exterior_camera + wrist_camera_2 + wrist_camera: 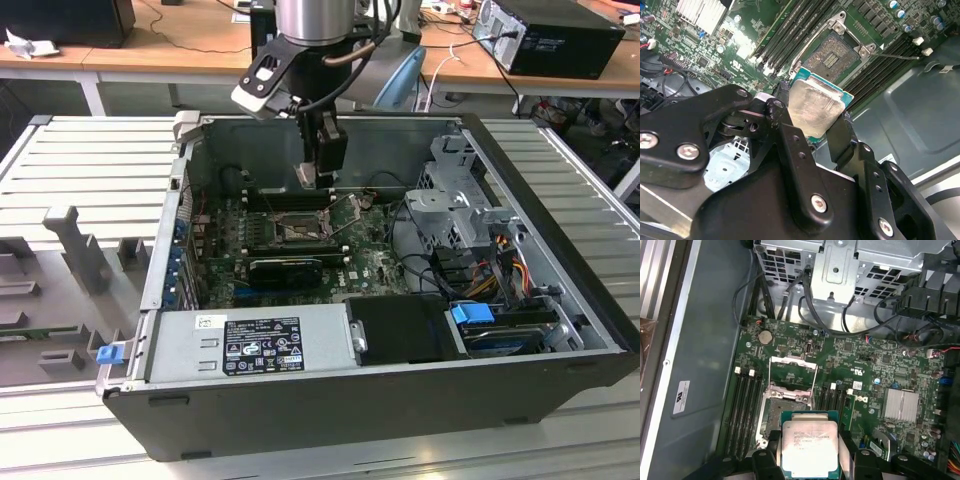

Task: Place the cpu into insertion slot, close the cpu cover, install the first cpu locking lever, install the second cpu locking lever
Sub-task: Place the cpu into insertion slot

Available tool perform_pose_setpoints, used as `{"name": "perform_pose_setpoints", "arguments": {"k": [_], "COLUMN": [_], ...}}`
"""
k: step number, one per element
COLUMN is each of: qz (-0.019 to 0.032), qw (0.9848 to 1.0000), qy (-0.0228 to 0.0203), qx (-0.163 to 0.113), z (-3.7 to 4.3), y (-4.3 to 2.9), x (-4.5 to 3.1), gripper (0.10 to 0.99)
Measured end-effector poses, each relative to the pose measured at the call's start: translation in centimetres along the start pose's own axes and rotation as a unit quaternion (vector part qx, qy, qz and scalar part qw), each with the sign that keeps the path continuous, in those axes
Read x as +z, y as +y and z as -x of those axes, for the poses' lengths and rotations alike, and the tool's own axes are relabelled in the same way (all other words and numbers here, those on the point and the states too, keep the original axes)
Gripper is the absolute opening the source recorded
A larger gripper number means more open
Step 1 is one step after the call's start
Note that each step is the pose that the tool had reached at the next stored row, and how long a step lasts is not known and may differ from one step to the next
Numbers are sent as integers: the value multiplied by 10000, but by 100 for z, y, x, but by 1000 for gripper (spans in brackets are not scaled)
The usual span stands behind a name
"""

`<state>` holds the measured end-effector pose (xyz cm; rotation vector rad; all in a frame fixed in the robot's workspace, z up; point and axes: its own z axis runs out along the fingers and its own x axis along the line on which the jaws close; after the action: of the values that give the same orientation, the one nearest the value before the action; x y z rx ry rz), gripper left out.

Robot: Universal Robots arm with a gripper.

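My gripper (pixel 322 172) hangs inside the open computer case and is shut on the cpu (pixel 815 107), a flat square chip with a silver top. Its black fingers (pixel 840 131) press on two opposite edges of the chip. In the first wrist view the cpu (pixel 807 445) floats above the motherboard, covering one side of the insertion slot (pixel 782 407). The insertion slot (pixel 832 55) is a dark square socket with a metal rim and nothing in it. Its cover frame (pixel 792 374) is swung open beside it. A thin locking lever (pixel 900 56) sticks out past the socket.
Long black memory slots (pixel 745 410) flank the socket on both sides. A black card (pixel 288 268) lies across the green board, and a grey power supply (pixel 250 345) sits at the case front. A metal drive cage (pixel 455 200) with cables stands on the exterior view's right.
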<state>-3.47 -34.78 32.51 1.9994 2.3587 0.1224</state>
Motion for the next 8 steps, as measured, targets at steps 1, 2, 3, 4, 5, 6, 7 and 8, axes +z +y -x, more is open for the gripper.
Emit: {"name": "perform_pose_setpoints", "arguments": {"k": [1, 2, 3, 4, 5, 6, 7, 8], "qz": [0, 1, 1, 1, 1, 1, 1, 2], "qw": [10000, 10000, 10000, 10000, 10000, 10000, 10000, 10000], "qy": [-1, -2, -3, -4, -5, -6, -6, -6], "qx": [14, 26, 40, 49, 58, 64, 69, 73], "z": [0, 0, 0, 0, 0, 0, 0, 1], "y": [0, 0, -1, -1, -2, -2, -3, -3], "x": [3, 6, 11, 15, 21, 24, 30, 36], "gripper": [541, 541, 541, 541, 541, 541, 541, 541]}}
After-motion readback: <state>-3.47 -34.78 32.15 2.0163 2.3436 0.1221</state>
